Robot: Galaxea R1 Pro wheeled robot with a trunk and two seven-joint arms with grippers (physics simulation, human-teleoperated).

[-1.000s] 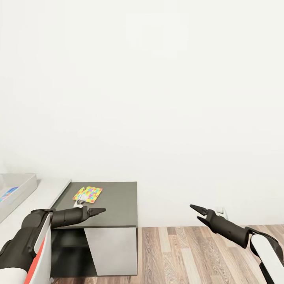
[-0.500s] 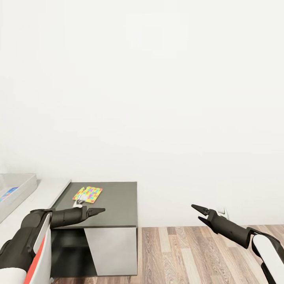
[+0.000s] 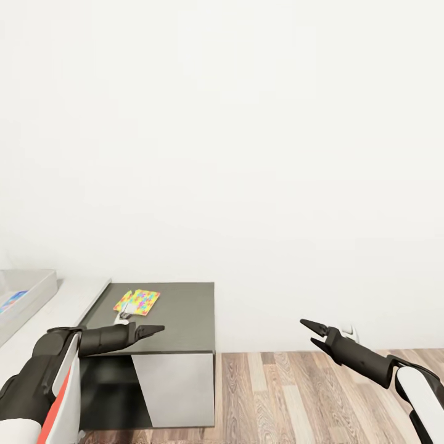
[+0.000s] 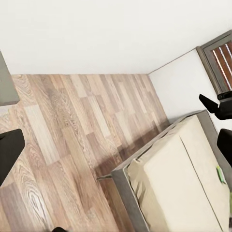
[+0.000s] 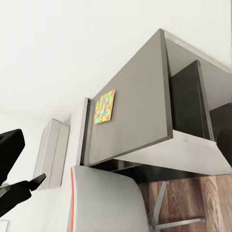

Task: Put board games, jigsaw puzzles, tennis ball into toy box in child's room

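Observation:
One jigsaw puzzle (image 3: pixel 137 302), a thin mosaic slab, lies on the table's lower dark grey top (image 3: pixel 185 317); it shows again in the right wrist view (image 5: pixel 105 106). The toy box (image 3: pixel 28 295) stands at the far left on the pale grey top, with a flat blue item (image 3: pixel 12 302) inside. My left gripper (image 3: pixel 154 330) hovers open just in front of the puzzle, above the dark top's near edge. My right gripper (image 3: pixel 310 332) is open over the floor, well right of the table. The bed (image 4: pixel 179 183) carries a small green sliver (image 4: pixel 220 174) at the picture's edge.
A plain white wall fills the background. Wood-plank floor (image 3: pixel 296 394) stretches right of the table, between it and the bed. A white panel (image 3: pixel 176 391) closes the front of the dark top, with a dark hollow beside it. A dark-framed window (image 4: pixel 220 63) stands past the bed.
The whole head view has shifted slightly, so the camera moved. My right gripper sits almost where it was. The puzzle and left gripper hold their places.

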